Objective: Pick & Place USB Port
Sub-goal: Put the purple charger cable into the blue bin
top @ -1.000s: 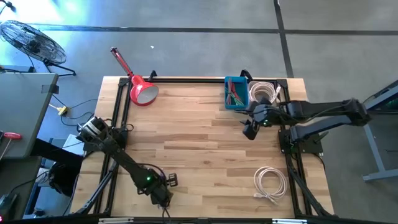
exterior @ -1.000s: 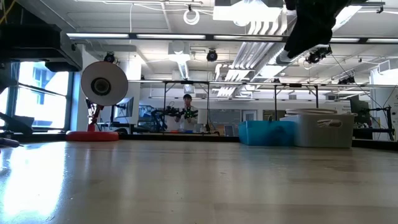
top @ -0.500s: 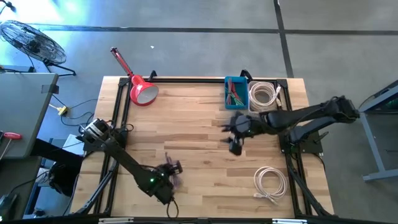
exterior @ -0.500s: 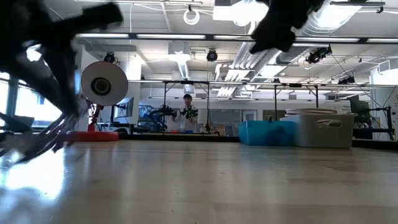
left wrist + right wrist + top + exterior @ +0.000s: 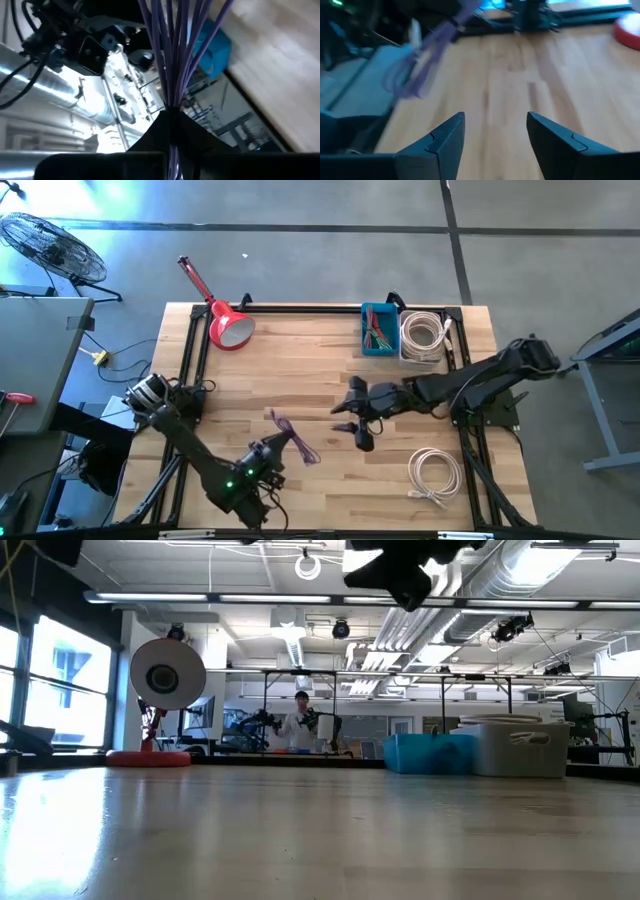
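Wooden bench (image 5: 320, 360) seen from above, with two dark robot arms reaching in from its sides. At the far left corner lies a red desk lamp (image 5: 225, 323). Near the front left, the left hand (image 5: 272, 452) is clamped shut on a bundle of purple USB cable (image 5: 290, 438), which it holds lifted above the boards; loose strands trail toward the middle of the bench. The left wrist view shows the purple strands gathered tightly where the fingers pinch them. Just right of centre, the right hand (image 5: 352, 423) hovers over bare wood with its jaws about half open and nothing between them, pointed toward the cable. Along the far right edge stand a blue bin (image 5: 379, 330) of coloured cables and, touching it, a white bin (image 5: 423, 335) holding a coiled white cable. Another white cable coil (image 5: 435, 477) lies near the front right corner. The purple cable looks light, soft and floppy; it will likely sag and swing, so gripping the gathered middle seems safest.
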Motion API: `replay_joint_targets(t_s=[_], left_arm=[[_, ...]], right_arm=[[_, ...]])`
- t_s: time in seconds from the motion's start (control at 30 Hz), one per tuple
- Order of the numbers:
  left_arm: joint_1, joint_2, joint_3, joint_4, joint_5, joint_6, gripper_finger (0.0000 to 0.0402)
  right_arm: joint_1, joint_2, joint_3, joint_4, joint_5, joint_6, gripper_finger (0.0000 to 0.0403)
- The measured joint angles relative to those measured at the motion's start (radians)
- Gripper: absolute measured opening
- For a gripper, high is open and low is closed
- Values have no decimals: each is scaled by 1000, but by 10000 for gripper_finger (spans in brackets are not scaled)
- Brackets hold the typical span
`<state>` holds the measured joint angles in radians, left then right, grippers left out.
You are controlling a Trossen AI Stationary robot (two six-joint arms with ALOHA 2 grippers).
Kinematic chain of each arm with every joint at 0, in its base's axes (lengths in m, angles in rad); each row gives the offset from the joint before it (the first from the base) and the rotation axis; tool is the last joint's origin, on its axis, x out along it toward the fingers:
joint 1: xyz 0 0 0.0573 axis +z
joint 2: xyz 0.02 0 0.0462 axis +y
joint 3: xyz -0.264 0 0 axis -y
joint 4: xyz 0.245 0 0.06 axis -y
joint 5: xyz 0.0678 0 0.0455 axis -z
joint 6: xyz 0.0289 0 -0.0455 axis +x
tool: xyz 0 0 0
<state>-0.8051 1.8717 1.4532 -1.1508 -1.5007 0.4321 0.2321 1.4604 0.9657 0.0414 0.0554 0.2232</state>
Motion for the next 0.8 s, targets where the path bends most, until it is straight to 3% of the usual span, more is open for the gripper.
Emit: replay_joint_targets(t_s=[0.27, 0.8], left_arm=[[37, 0, -24, 170, -56, 211, 4], [119, -1, -29, 271, -46, 245, 4]], right_arm=[[0, 79, 0, 187, -159, -6, 206], [-10, 183, 0, 294, -167, -61, 206]])
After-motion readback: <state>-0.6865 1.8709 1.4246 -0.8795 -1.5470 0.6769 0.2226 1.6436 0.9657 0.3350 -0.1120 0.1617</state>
